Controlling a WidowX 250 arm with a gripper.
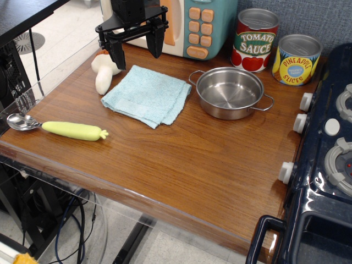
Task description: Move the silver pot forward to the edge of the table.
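Spoon (55,127) lies at far left on the table (181,165). Gripper (136,48) hangs with fingers spread, empty, over a toy mushroom (104,70). Blue cloth (147,94) lies just left of the silver pot (231,92). Two cans (275,49) stand behind the pot; toy stove (324,165) borders at right.

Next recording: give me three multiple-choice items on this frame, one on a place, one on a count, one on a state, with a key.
1. The silver pot sits
A. right of the blue cloth
B. on the stove
C. at the front edge

2. Labelled cans behind the pot:
A. one
B. two
C. four

3. The gripper is
A. shut on the pot
B. holding the spoon
C. open, holding nothing

Key: 1 A, the cloth lies to its left on the table. 2 B, tomato sauce can and pineapple slices can. 3 C, its fingers stand apart above the toy mushroom.
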